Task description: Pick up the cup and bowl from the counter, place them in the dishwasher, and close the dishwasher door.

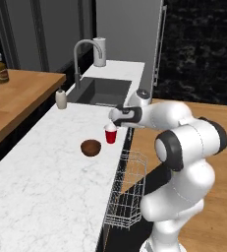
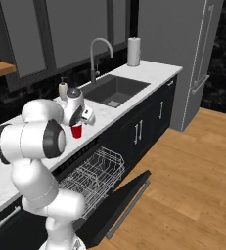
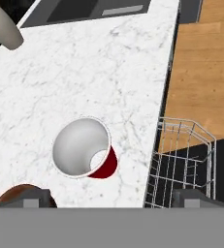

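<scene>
Cup (image 1: 111, 135) is a small plain tapered thing, glossy bright red outside, pale white-grey inside, upright on the white marble-veined table (image 1: 51, 172) near its front edge, mouth open to the hand view (image 3: 82, 147). Gripper (image 1: 111, 126) sits directly above it, hand turned downward; in the hand view the two dark fingers (image 3: 33, 197) stand wide apart at the bottom, spread on either side and touching nothing, so released, cup not grasped. Bowl (image 1: 91, 147) is round, matte dark brown, a bit wider than the cup, just beside it on the table, further from the edge. Dishwasher door (image 2: 122, 205) is a flat black panel, tilted partly open over the wood-plank floor (image 2: 192, 161). Silver wire rack (image 2: 92, 176) is pulled out over it, thin rod grid, nothing visible in it. Behind: dark recessed sink (image 1: 100, 91) with a curved grey metal faucet (image 1: 83, 54), an off-white soap bottle (image 1: 61, 98) at the sink's corner, a white cylinder (image 1: 99, 51) at the far end of the table. Dark cabinets with slim silver handles (image 2: 139, 131) under the sink.
</scene>
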You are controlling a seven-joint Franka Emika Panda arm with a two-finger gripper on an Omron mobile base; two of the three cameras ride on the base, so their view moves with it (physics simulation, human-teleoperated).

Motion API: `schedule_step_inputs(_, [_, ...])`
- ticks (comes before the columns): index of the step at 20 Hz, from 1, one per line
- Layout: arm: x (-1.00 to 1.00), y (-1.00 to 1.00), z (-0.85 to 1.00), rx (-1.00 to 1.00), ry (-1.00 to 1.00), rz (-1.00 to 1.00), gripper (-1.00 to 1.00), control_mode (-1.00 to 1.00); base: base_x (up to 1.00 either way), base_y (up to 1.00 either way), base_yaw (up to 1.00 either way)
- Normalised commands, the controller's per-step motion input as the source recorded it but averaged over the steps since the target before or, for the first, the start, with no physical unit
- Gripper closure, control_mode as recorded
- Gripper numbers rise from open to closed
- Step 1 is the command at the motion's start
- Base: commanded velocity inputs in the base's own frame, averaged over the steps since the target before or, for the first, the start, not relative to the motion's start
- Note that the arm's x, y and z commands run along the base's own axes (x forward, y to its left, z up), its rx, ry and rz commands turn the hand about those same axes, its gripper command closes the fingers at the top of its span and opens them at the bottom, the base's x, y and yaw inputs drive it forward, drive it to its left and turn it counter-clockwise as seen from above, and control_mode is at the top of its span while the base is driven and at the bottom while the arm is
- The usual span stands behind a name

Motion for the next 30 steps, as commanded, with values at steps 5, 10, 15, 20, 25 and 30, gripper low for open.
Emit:
schedule_step_inputs(5, [0.43,0.12,-0.26,0.07,0.04,-0.05,-1.00,-1.00,0.00,0.00,0.00])
schedule_step_inputs(10, [0.34,0.16,-0.26,0.00,0.05,-0.04,-1.00,-1.00,0.00,0.00,0.00])
schedule_step_inputs(15, [0.23,0.18,-0.29,0.00,0.01,-0.03,-1.00,-1.00,0.00,0.00,0.00])
schedule_step_inputs(20, [0.19,0.10,-0.38,0.00,0.06,-0.02,-1.00,-1.00,0.00,0.00,0.00])
schedule_step_inputs(25, [0.13,0.02,-0.33,0.00,0.05,-0.02,1.00,-1.00,0.00,0.00,0.00])
schedule_step_inputs(30, [-0.04,0.00,-0.10,0.00,0.00,0.00,1.00,-1.00,0.00,0.00,0.00])
